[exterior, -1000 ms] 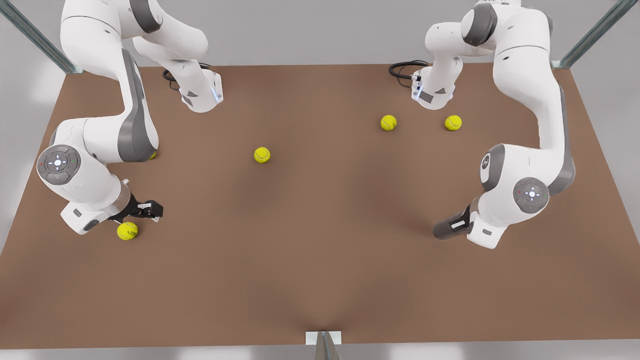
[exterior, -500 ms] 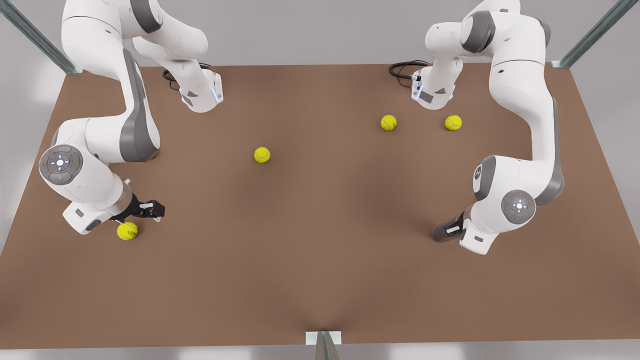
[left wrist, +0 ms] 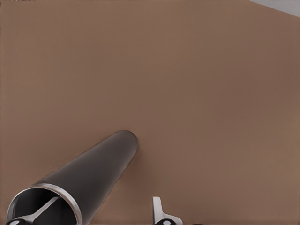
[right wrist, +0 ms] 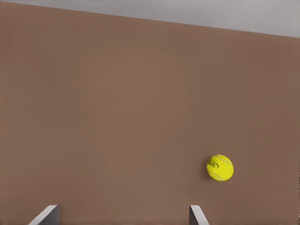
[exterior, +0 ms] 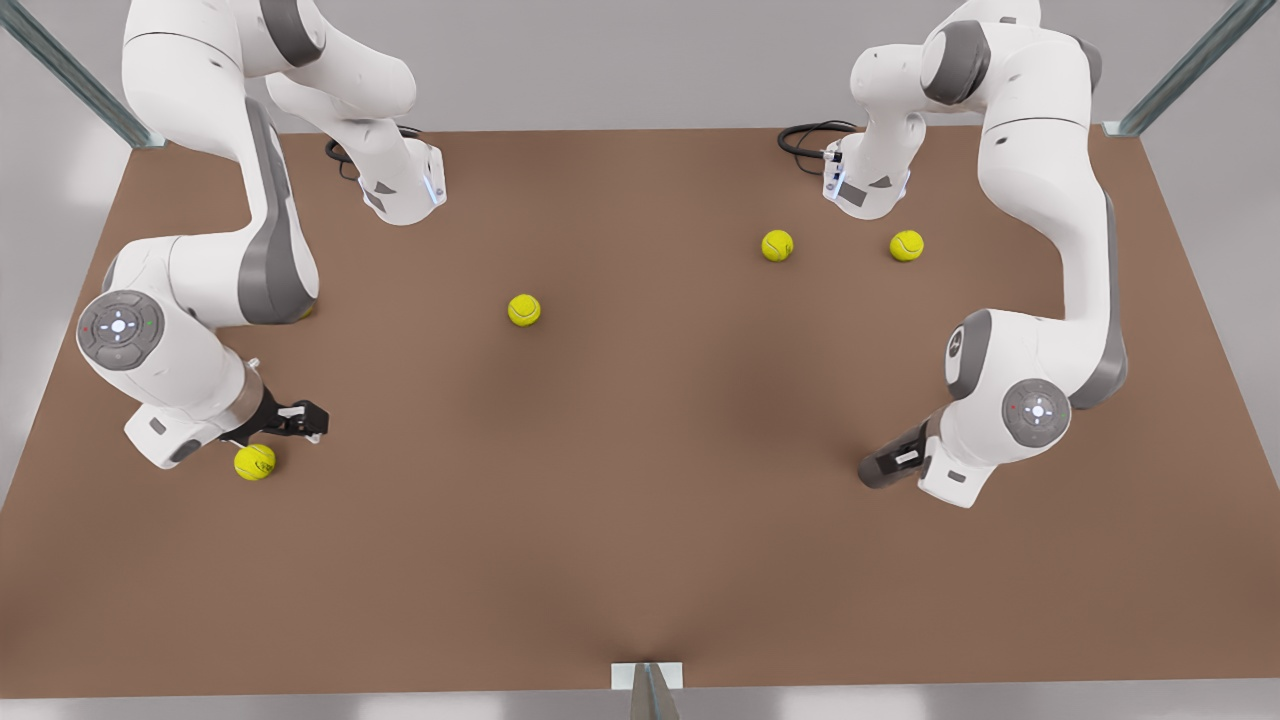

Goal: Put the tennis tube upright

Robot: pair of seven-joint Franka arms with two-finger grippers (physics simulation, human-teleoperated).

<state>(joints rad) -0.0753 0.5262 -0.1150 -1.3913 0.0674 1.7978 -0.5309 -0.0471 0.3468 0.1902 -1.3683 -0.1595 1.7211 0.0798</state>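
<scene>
The tennis tube [exterior: 885,468] is a dark grey cylinder lying low on the brown table at the front view's right. Its silvery rim [left wrist: 70,201] faces the left wrist camera. My left gripper [left wrist: 105,202] is at that open end. It is open, with one finger [left wrist: 44,208] inside the tube and the other finger [left wrist: 157,208] outside, apart from the wall. The white hand [exterior: 955,460] covers the tube's rear part in the front view. My right gripper [exterior: 300,418] hovers open at the front view's left, just above a tennis ball [exterior: 255,461].
Four more tennis balls lie on the table: one mid-table [exterior: 524,310], two near the far arm base [exterior: 777,245] [exterior: 906,245] and one mostly hidden behind the arm at the front view's left. The right wrist view has the near ball [right wrist: 220,167] beside the open right gripper [right wrist: 123,211]. Both arm bases stand at the back edge.
The arm at the front view's right has lowered and shifted slightly left and forward. The tube's visible end has moved a little with it. The other arm has barely moved.
</scene>
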